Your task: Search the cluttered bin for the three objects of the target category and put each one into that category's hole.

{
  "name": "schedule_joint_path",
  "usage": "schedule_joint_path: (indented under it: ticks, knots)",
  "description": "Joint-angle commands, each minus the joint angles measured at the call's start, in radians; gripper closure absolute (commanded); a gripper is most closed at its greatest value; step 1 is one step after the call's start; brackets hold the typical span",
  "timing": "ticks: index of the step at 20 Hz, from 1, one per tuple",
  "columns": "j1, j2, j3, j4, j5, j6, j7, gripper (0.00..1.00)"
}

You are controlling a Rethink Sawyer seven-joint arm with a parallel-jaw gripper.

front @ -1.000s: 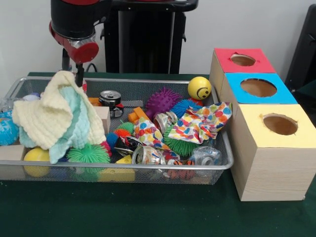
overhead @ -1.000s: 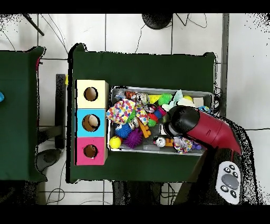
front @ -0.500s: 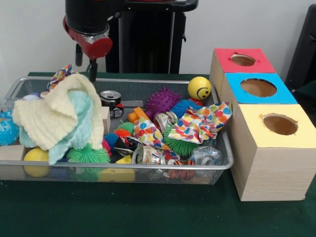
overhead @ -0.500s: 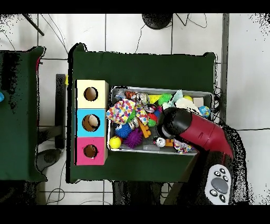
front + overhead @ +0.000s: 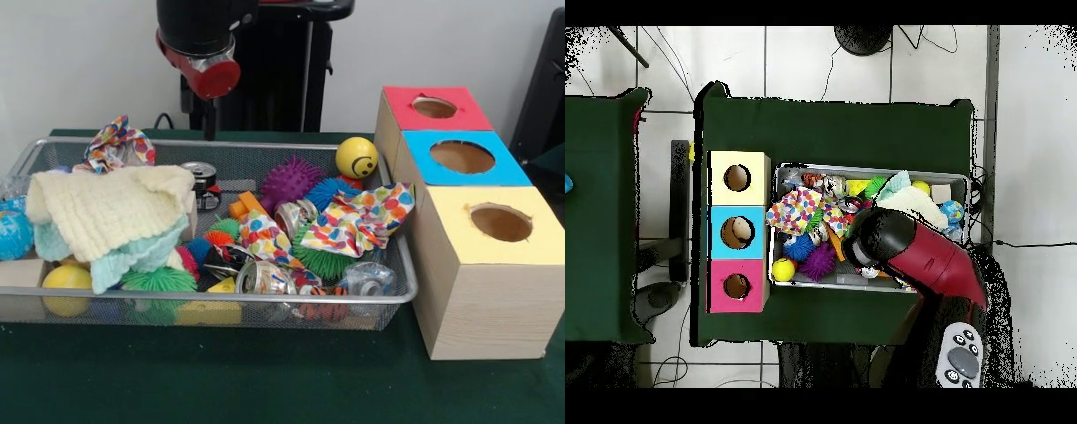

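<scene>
The pincer [image 5: 209, 119], whose grip cannot be told here, hangs empty above the bin's [image 5: 402, 265] far rim, with the clutter below and nearer the camera, and the cloths [image 5: 110, 216] off to the camera's left.

No words, brands or numbers can be read anywhere; the only sign is a black smiley face printed on the yellow ball [image 5: 357, 157] at the far edge of the wire basket [image 5: 265, 306].

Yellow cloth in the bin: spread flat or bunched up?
Bunched: the cloth lies in folds, draped over a teal cloth and toys inside the bin.
</scene>
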Motion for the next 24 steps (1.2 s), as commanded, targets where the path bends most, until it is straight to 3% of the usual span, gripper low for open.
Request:
schedule_joint_path:
  ticks: [1, 3, 4, 6, 8, 10, 13, 15, 16, 19, 21, 24]
  knots:
    - [-0.011, -0.019, 0.127, 0.204, 0.187, -0.121, 0.309, 0.0]
    - [-0.125, -0.057, 0.338, 0.344, 0.333, -0.378, 0.184, 0.0]
    - [-0.131, -0.059, 0.367, 0.359, 0.352, -0.412, 0.173, 0.0]
    - [-0.041, -0.042, 0.242, 0.287, 0.304, -0.296, 0.242, 0.0]
    - [0.04, -0.001, 0.074, 0.153, 0.179, -0.107, 0.256, 0.0]
    - [0.062, 0.047, -0.056, 0.008, 0.045, 0.024, 0.157, 0.0]
    - [0.016, 0.102, -0.139, -0.15, -0.084, 0.024, -0.007, 0.0]
    - [-0.031, 0.099, -0.091, -0.164, -0.112, -0.052, -0.053, 0.0]
    - [-0.061, 0.085, -0.045, -0.144, -0.114, -0.125, -0.064, 0.0]
    - [-0.132, 0.046, 0.087, -0.056, -0.07, -0.218, -0.03, 0.0]
    - [-0.151, 0.036, 0.135, -0.013, -0.039, -0.216, 0.001, 0.0]
    - [-0.152, 0.044, 0.148, -0.013, -0.056, -0.23, 0.018, 0.0]
